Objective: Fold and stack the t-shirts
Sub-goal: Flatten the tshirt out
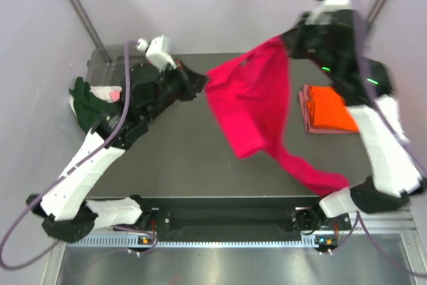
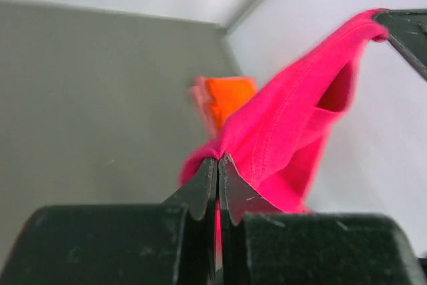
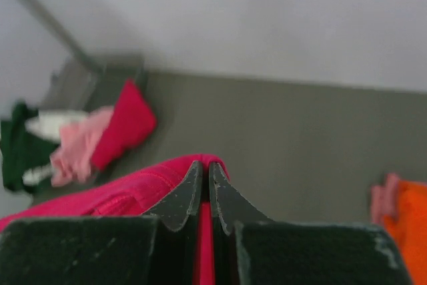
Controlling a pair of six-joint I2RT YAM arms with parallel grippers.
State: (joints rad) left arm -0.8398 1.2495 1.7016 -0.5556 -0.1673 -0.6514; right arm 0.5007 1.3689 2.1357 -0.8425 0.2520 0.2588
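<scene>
- Crimson red t-shirt [image 1: 257,98]: hangs in the air over the middle of the desk [image 1: 167,158], spread between both arms. Its lower end trails toward the near right edge; contact there cannot be told.
- Left pincer [image 2: 219,160]: clenched on one edge of the red shirt.
- Right pincer [image 3: 205,165]: clenched on the opposite, higher edge.
- Orange t-shirt [image 1: 331,108]: folded, lying on a salmon pink t-shirt [image 1: 305,108] at the desk's right side.
- Grey bin [image 1: 100,58]: at the far left corner, with a dark green t-shirt [image 1: 83,95] and a pale pink t-shirt [image 1: 115,96] heaped at it.
</scene>
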